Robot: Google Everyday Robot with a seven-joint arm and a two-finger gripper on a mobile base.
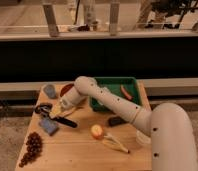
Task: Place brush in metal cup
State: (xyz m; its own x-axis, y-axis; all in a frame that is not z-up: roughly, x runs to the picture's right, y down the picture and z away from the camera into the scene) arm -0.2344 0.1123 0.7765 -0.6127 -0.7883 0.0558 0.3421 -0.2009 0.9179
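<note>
Grapes (32,146) lie nearest on the table (82,152); beyond them sits the blue sponge (48,126), then the brush (67,122) — one end clenched in the gripper (56,112), handle slanting rightward — with the metal cup (42,109) just beside it, farther left.

Your gripper (55,113) sits just right of the metal cup (42,109); the brush (68,122) lies right and before that cup.

No legible text or labels
</note>
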